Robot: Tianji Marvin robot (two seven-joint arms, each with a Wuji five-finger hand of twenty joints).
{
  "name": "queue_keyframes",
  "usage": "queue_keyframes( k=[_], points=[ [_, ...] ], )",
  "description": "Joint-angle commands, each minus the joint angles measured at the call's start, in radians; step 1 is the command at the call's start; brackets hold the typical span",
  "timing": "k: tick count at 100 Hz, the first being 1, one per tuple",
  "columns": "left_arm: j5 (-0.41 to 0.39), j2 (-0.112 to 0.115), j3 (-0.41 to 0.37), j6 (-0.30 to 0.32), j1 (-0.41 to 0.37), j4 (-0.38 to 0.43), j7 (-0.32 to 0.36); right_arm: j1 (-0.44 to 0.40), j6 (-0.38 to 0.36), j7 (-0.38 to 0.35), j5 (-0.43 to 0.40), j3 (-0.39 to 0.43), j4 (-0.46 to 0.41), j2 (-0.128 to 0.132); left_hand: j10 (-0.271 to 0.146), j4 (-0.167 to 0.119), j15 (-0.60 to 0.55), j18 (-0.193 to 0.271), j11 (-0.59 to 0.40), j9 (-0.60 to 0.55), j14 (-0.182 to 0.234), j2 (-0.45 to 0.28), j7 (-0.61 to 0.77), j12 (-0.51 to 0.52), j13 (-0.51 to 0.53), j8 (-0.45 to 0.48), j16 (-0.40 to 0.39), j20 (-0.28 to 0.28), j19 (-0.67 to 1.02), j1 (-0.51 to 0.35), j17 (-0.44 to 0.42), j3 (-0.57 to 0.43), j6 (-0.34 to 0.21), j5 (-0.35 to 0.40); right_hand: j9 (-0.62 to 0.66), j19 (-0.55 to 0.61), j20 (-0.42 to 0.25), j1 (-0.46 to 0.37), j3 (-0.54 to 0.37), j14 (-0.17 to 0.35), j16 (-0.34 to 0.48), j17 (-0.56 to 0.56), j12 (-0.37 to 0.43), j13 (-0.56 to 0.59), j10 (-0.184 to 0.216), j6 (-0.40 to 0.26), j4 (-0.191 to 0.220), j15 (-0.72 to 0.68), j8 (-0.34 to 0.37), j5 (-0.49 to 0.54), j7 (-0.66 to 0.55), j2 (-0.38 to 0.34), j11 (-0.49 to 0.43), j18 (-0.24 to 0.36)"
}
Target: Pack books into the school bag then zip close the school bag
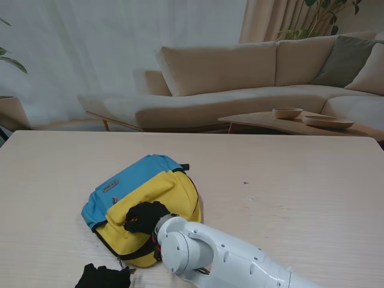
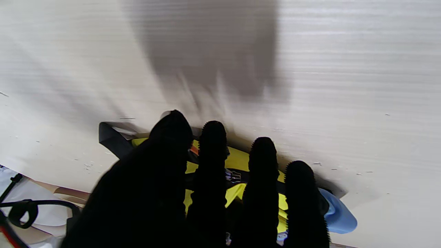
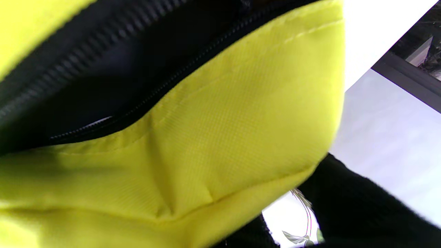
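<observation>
The pale wooden table [image 1: 288, 198] fills most of the stand's view, and beyond its far edge sit a beige sofa [image 1: 240, 84] and a low coffee table [image 1: 288, 125] carrying two shallow bowls [image 1: 312, 117]. The school bag [image 1: 144, 201] lies on its side left of centre and near me — blue on its far-left part, yellow toward me, with black straps trailing off its near edge. The white right arm [image 1: 222, 255] comes in from the lower right and crosses in front of the bag, hiding its near right corner. The right hand [image 1: 144, 217], in a black glove, rests on the yellow panel with fingers curled into the fabric; its wrist view shows yellow cloth bunched close against the lens and a black zipper [image 3: 144, 100] standing open — whether it truly pinches the cloth I cannot tell. The left hand [image 1: 103, 277] hovers just short of the bag's near edge, its gloved fingers [image 2: 213, 165] straight, slightly parted, holding nothing.
</observation>
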State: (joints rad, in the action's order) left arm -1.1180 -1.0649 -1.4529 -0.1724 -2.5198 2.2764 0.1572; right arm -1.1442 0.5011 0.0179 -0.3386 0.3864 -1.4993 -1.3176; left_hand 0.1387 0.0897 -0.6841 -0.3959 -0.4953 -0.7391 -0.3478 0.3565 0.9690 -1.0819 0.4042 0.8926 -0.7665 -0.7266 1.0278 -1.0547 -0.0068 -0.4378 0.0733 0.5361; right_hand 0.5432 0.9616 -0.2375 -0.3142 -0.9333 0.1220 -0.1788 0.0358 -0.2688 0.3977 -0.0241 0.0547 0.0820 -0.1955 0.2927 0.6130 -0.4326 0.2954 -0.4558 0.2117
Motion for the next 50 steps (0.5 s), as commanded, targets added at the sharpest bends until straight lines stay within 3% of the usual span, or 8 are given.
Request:
queue_keyframes(
  k=[1,21,37,50],
  points=[
    [0.0,0.002,0.017,0.009,0.002,0.018,0.031,-0.025,0.015,-0.032,0.01,-0.016,0.061,0.004,-0.011,-0.013,0.016,-0.001,0.012,0.003,0.007,-0.04,0.044,-0.022,0.001,0.034,0.007,0.013,0.001,-0.062,-0.018,0.022,-0.053,0.013,0.032,-0.067,0.015,0.033,0.028,-0.141,0.013,0.029,0.008,0.063,-0.067,0.003,-0.013,0.019,-0.006,0.025,0.019,-0.012,0.022,-0.254],
    [-0.012,0.01,0.037,0.021,0.036,0.02,0.09,-0.025,0.014,-0.028,0.013,-0.014,0.064,0.001,-0.017,-0.013,0.019,-0.001,0.017,0.004,0.013,-0.046,0.04,-0.024,0.002,0.032,0.007,0.013,0.001,-0.063,-0.018,0.035,-0.06,0.008,0.033,-0.067,0.014,0.032,0.027,-0.141,0.013,0.03,0.008,0.064,-0.069,0.005,-0.013,0.018,-0.004,0.027,0.019,-0.01,0.022,-0.253],
    [-0.029,0.007,0.035,0.011,0.031,0.017,0.064,-0.028,0.011,-0.023,0.016,-0.008,0.062,0.001,-0.015,-0.014,0.02,-0.001,0.019,0.005,0.013,-0.049,0.036,-0.024,0.001,0.026,0.006,0.013,0.0,-0.066,-0.018,0.043,-0.058,0.007,0.035,-0.065,0.013,0.035,0.024,-0.141,0.012,0.032,0.007,0.068,-0.067,-0.003,-0.012,0.016,-0.003,0.027,0.019,-0.003,0.02,-0.267],
    [-0.047,0.002,0.027,-0.003,0.014,0.017,0.023,-0.05,-0.014,-0.007,0.015,0.014,0.04,0.01,-0.015,-0.014,0.019,-0.001,0.021,0.004,0.013,-0.053,0.031,-0.023,0.003,0.016,0.005,0.013,0.001,-0.068,-0.017,0.053,-0.061,0.008,0.039,-0.051,0.006,0.043,0.004,-0.139,-0.006,0.037,-0.001,0.07,-0.052,-0.049,-0.01,-0.015,0.022,0.02,-0.016,0.017,0.003,-0.292]
  ],
)
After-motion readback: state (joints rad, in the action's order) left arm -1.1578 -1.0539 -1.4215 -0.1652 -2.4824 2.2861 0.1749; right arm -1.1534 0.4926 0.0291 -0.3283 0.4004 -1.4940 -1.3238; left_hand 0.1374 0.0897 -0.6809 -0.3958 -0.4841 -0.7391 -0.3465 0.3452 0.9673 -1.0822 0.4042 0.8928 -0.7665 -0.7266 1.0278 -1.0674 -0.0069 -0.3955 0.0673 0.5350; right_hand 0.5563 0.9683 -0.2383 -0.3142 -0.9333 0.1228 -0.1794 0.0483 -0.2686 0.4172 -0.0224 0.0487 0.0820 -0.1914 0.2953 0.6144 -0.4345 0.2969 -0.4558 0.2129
